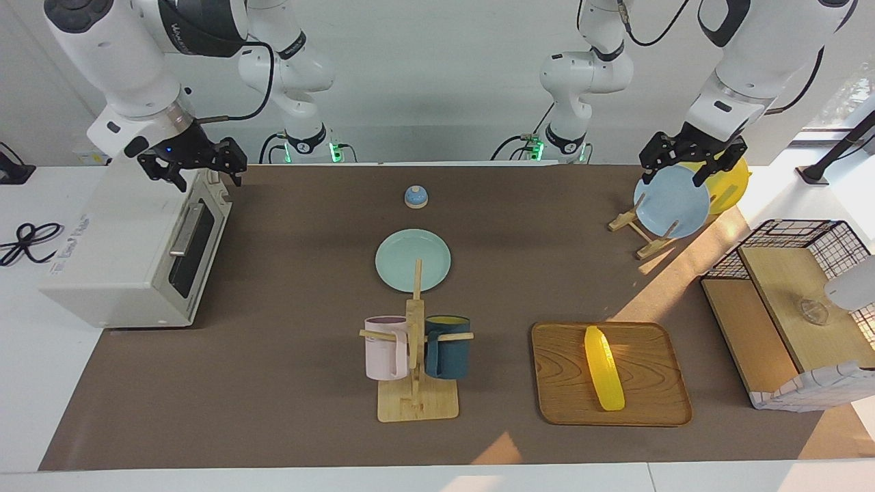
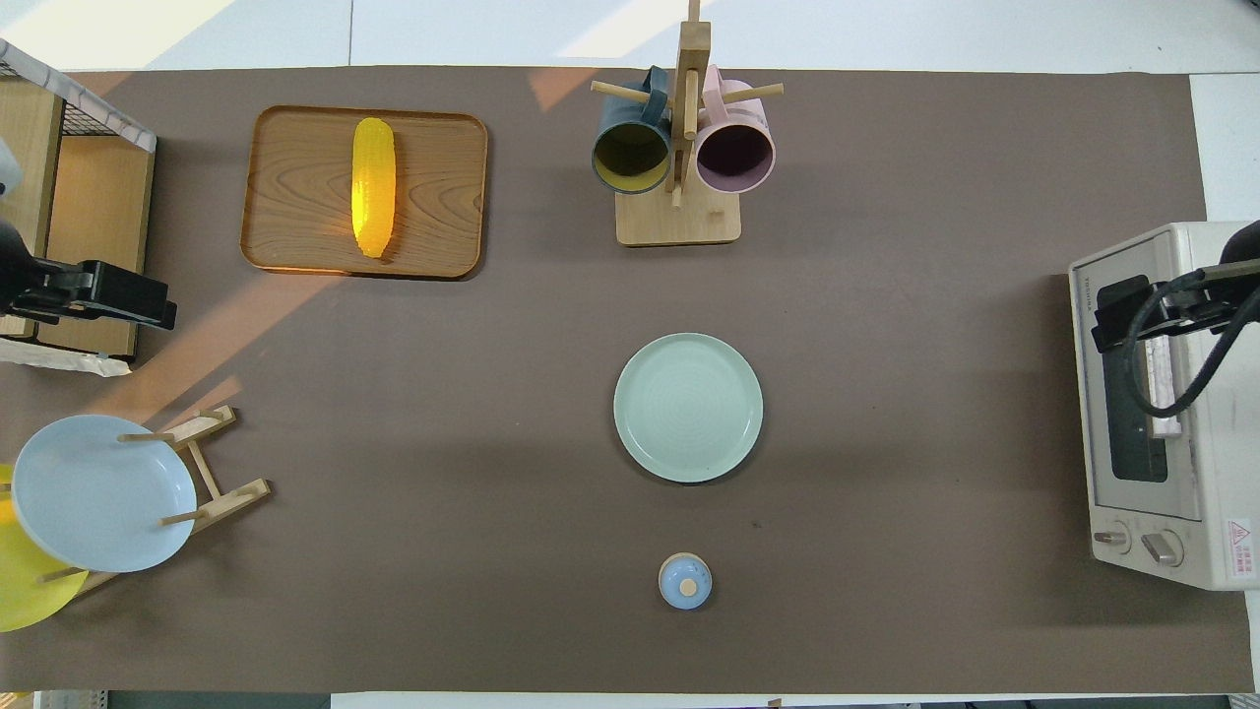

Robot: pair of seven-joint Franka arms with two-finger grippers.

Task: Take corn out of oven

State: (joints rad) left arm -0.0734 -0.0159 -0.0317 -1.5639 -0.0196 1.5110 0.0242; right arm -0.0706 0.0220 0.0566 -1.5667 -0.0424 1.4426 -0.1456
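The yellow corn lies on a wooden tray at the left arm's end of the table; it also shows in the overhead view. The white oven stands at the right arm's end with its dark glass door shut. My right gripper hangs open and empty over the oven's top, away from its control end. My left gripper hangs open and empty near the blue plate in a rack.
A mint plate and a small blue lidded pot sit mid-table. A wooden mug tree holds a pink and a dark blue mug. A yellow dish stands next to the blue plate. A wire basket stands beside the tray.
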